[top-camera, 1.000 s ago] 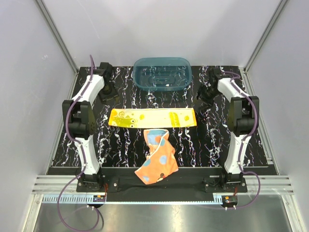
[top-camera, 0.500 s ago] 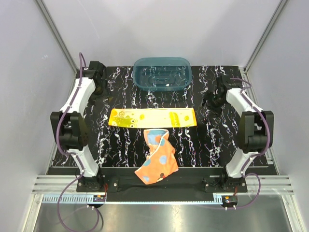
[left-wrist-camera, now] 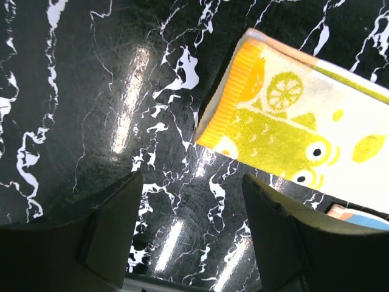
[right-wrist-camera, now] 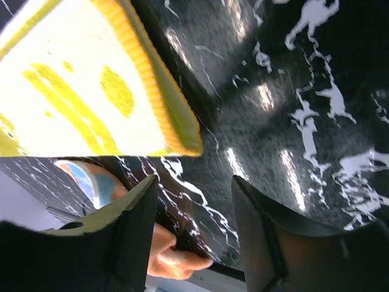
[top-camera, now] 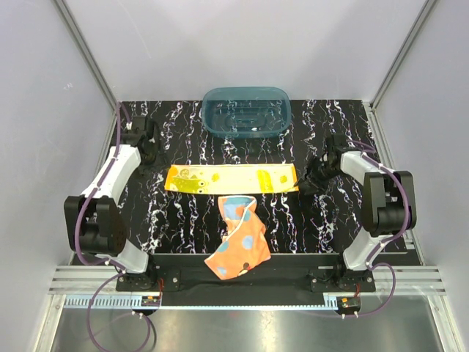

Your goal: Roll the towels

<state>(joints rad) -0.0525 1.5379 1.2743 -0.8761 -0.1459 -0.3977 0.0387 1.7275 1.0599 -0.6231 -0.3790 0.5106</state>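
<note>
On table (top-camera: 176, 216) before teal tub (top-camera: 246, 134): yellow towel (top-camera: 231, 178), orange towel (top-camera: 238, 242).

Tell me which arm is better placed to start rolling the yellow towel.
Probably right: the right claw, open, sits just beside the yellow towel's right end; the left claw, also open, stands farther from its left end.

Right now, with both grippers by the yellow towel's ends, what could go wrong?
The left gripper and right gripper hang open at opposite ends of the yellow towel; a pinch on only the top fold could unfold the strip. The orange towel lies close to its near edge and may catch in the roll. It reaches the table's front edge and might slip off.
</note>
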